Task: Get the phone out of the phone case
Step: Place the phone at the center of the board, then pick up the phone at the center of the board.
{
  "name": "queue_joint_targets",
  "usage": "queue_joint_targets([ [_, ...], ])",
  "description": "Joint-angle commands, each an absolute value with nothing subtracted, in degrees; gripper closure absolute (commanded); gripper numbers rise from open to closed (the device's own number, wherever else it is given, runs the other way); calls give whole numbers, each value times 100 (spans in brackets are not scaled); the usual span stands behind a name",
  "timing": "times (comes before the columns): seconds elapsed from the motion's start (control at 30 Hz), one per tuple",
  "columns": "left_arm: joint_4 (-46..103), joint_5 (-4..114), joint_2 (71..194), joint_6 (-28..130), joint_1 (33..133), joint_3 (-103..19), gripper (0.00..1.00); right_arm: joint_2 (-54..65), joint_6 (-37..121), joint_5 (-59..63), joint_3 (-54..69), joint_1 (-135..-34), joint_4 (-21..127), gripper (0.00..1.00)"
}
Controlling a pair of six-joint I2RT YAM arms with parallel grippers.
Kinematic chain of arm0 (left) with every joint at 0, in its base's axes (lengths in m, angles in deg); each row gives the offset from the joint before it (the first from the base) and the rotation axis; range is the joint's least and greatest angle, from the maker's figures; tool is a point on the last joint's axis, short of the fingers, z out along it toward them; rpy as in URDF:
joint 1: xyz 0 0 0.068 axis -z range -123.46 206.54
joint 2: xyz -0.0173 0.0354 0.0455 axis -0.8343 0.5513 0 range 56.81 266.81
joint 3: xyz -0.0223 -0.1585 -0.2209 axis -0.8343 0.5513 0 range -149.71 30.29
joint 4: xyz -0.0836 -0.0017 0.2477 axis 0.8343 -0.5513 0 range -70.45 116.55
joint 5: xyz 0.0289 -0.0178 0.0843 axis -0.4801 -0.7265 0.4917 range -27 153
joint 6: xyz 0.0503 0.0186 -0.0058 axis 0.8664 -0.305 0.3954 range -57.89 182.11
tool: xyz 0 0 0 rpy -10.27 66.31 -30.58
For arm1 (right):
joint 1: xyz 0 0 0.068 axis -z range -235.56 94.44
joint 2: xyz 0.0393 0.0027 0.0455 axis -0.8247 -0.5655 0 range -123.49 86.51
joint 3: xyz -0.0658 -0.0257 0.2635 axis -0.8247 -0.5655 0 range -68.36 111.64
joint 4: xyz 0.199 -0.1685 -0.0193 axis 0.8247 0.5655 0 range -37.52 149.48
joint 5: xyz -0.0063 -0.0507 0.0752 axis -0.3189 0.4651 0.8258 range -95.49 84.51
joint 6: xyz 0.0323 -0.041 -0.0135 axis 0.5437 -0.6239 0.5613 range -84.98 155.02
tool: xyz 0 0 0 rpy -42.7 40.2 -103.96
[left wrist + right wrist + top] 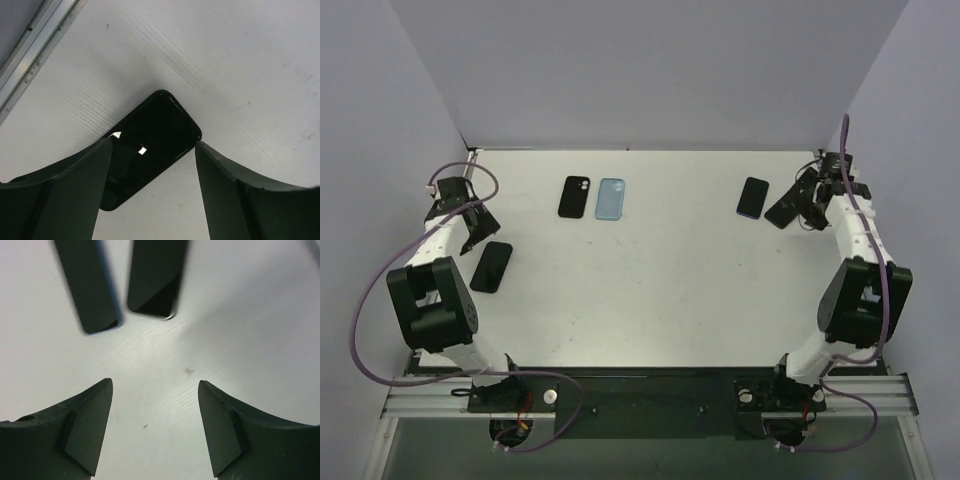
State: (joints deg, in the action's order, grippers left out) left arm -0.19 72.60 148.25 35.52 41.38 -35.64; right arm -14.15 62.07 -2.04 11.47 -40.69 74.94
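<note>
A black phone lies flat on the white table at the left. In the left wrist view the phone shows screen up, partly behind my left finger. My left gripper hangs open above it, gripping nothing; from above, the left gripper is just behind the phone. At the right, a dark glossy phone and a matte black slab lie side by side. Both the phone and the slab sit beyond my open, empty right gripper. I cannot tell whether the slab is a phone case.
A black phone case with a camera cut-out and a light blue case lie next to each other at the back centre. Grey walls close in the table on three sides. A metal rail runs along the left edge.
</note>
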Motion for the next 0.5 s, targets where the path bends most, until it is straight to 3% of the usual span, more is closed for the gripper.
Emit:
queue_joint_targets([
  [0.0, -762, 7652, 15637, 4435, 4090, -4010, 25, -44, 6209, 66, 234, -5079, 6972, 36],
  [0.07, -660, 7461, 15639, 4566, 4107, -3854, 27, 378, 6191, 224, -84, -5466, 6813, 36],
  [0.23, -439, 7302, 15340, 4918, 4133, -3589, 4, 863, 6016, 619, -560, -6364, 6655, 36],
  [0.47, -651, 7513, 15385, 5524, 4441, -3713, 3, 1451, 6182, 1217, -1165, -7163, 6250, 36],
])
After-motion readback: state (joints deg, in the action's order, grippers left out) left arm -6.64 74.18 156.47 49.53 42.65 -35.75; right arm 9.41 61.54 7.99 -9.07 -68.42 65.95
